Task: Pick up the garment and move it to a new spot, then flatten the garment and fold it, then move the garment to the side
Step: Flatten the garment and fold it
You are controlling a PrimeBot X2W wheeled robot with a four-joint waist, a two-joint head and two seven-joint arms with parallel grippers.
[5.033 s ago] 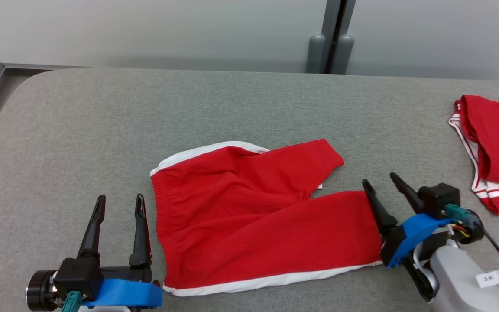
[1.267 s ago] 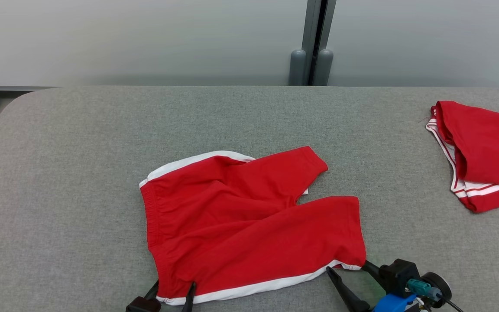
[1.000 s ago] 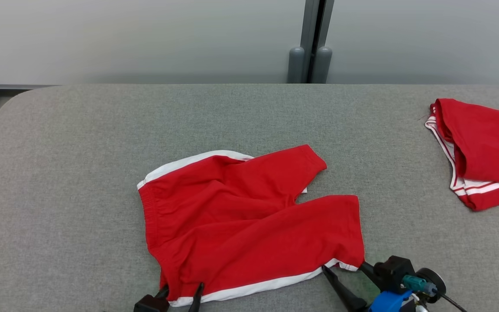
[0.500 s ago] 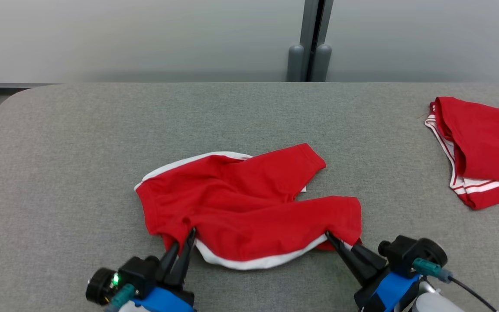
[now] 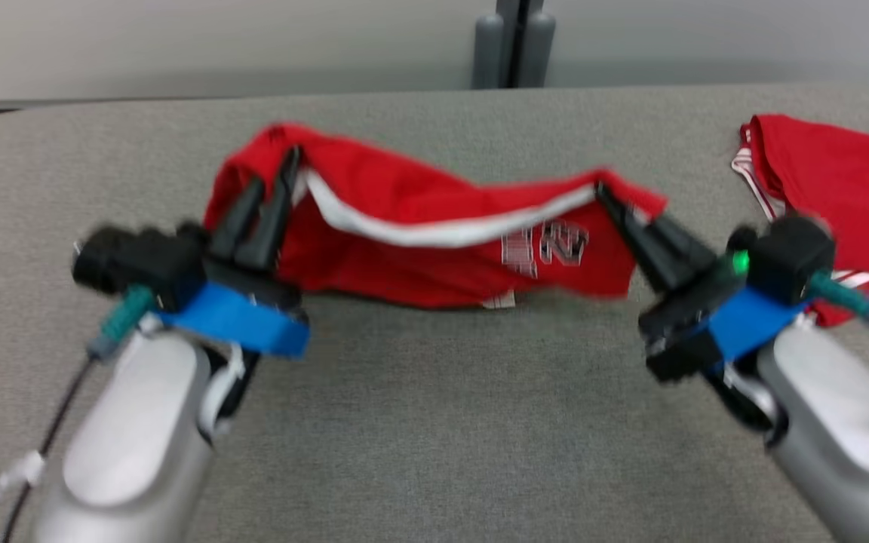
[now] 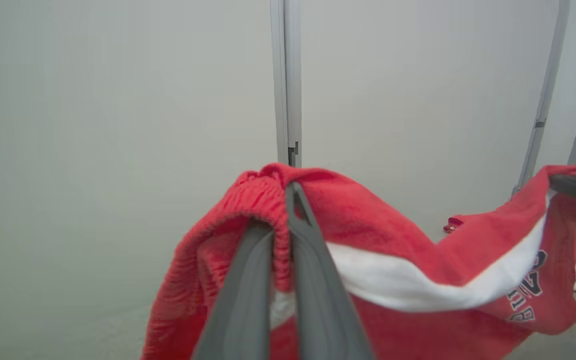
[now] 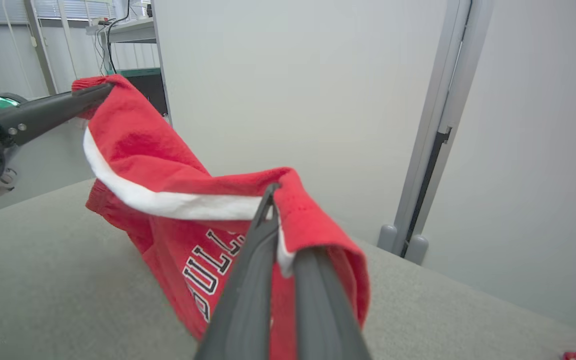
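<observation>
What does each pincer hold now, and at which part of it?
Both hold the red shorts. The left pincer grips the elastic waistband beside the white side stripe; the right pincer grips the leg hem at that stripe's other end.

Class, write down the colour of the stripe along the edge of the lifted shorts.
White stripe on red shorts; clearest in the left wrist view.

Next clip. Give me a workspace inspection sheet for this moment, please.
Surface: grey fabric-covered table.
Job's things: red shorts lifted, slung between both grippers, white stripe just below the top fold.
Clutter: second red garment at the table's far right.
Grippers: left gripper shut on the waistband end; right gripper shut on the leg end.
Cables: dark cable beside the left forearm.
Surroundings: pale wall, grey post behind the table.
</observation>
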